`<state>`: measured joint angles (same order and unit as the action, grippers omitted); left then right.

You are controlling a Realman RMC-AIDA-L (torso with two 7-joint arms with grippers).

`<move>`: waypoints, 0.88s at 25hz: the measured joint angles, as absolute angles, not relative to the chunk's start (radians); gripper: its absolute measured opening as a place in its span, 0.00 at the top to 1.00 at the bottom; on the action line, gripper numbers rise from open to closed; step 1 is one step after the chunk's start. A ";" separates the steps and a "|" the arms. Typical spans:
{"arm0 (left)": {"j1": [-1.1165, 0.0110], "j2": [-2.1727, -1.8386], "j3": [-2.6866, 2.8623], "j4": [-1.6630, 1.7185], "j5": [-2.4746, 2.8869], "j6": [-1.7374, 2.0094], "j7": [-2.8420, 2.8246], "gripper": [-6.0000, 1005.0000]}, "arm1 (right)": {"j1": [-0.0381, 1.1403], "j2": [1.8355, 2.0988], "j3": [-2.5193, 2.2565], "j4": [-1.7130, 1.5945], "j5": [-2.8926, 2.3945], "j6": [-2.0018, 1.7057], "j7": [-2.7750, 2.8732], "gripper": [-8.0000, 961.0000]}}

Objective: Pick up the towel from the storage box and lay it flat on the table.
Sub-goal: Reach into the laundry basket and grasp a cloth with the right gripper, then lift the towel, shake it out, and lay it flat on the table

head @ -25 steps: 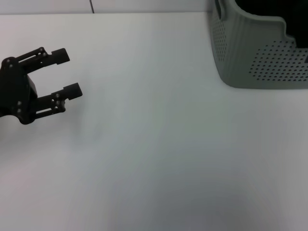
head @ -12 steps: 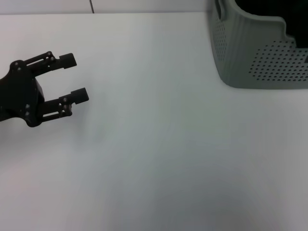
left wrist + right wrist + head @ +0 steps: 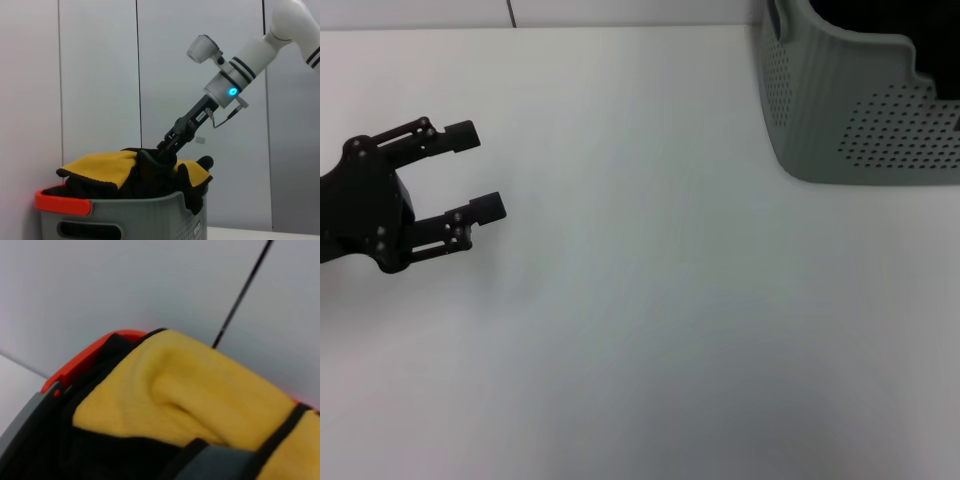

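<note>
The storage box stands at the table's far right, and its inside is dark in the head view. In the left wrist view the box has an orange rim and holds the towel, heaped yellow and dark above the rim. My right gripper reaches down into the heap and is part open at a dark fold of the towel. The right wrist view shows the yellow towel close up. My left gripper is open and empty over the table's left side, far from the box.
The box's orange rim shows next to the towel in the right wrist view. A grey panelled wall stands behind the box. The white table stretches bare between my left gripper and the box.
My left gripper has shifted a little to the right and slightly nearer in the head view, still open. The storage box has not moved.
</note>
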<state>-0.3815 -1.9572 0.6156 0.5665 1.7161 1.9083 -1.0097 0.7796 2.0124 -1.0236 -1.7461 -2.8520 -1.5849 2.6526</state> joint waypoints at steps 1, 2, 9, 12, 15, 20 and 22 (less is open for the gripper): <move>-0.382 -1.957 0.616 0.566 1.717 1.907 -1.010 0.26 | 0.781 2.013 -1.025 -1.731 -2.852 -1.583 2.652 0.38; -0.382 -1.958 0.616 0.566 1.718 1.905 -1.009 0.26 | 0.782 2.013 -1.027 -1.718 -2.852 -1.582 2.652 0.38; -0.379 -1.958 0.617 0.555 1.720 1.900 -0.986 0.26 | 0.784 2.014 -1.050 -1.701 -2.865 -1.601 2.660 0.39; -0.374 -1.959 0.617 0.549 1.722 1.900 -0.975 0.26 | 0.770 2.014 -1.052 -1.723 -2.872 -1.603 2.647 0.43; -0.369 -1.964 0.616 0.549 1.724 1.900 -0.971 0.26 | 0.737 2.014 -1.063 -1.771 -2.870 -1.575 2.633 0.50; -0.358 -1.971 0.611 0.549 1.732 1.900 -0.953 0.26 | 0.674 2.015 -1.072 -1.848 -2.831 -1.504 2.603 0.73; -0.356 -1.972 0.610 0.549 1.732 1.900 -0.949 0.26 | 0.656 2.015 -1.074 -1.862 -2.814 -1.485 2.597 0.80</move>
